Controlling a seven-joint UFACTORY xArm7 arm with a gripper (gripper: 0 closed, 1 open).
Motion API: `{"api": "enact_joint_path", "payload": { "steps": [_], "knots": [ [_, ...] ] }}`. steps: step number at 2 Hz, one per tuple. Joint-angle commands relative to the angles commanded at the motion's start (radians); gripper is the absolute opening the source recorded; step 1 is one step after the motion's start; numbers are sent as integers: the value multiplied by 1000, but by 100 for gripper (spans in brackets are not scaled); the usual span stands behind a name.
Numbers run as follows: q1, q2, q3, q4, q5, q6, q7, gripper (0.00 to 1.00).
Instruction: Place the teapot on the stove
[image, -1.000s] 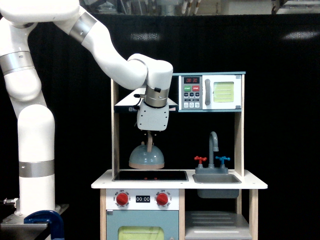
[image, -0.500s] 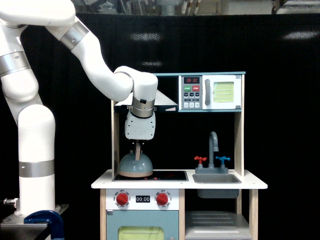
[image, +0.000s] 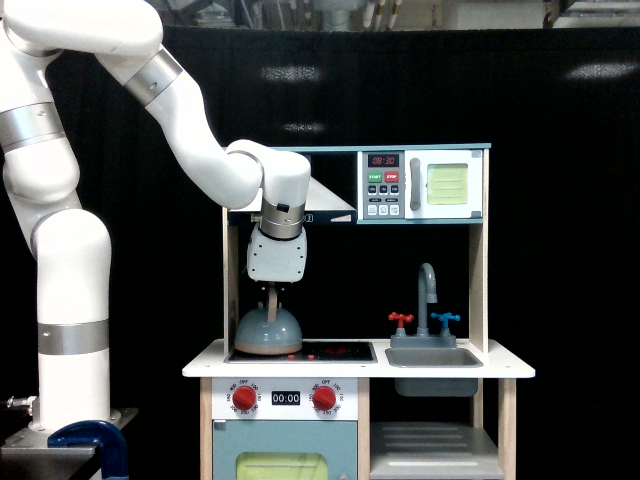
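Pinching the tall arched light-wood handle from above, the hand (image: 272, 290) keeps the squat blue-grey teapot (image: 268, 333) upright, resting on the glossy black stove (image: 335, 351) at the counter's (image: 205, 365) left end.

The teapot (image: 268, 331) has a smooth, shiny blue-grey body with a pale wooden handle and a tan base band. The stove (image: 320, 351) is a glossy black panel set in a smooth white countertop (image: 500, 368). The arm (image: 70, 250) is glossy white plastic with brushed metal rings.
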Motion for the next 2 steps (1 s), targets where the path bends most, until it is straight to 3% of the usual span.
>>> {"api": "enact_joint_path", "payload": {
  "steps": [1, 2],
  "knots": [
    [-3, -13, -5, 1, -13, 12, 10, 100],
    [-104, -200, -105, 29, -206, 253, 73, 100]
  ]
}}
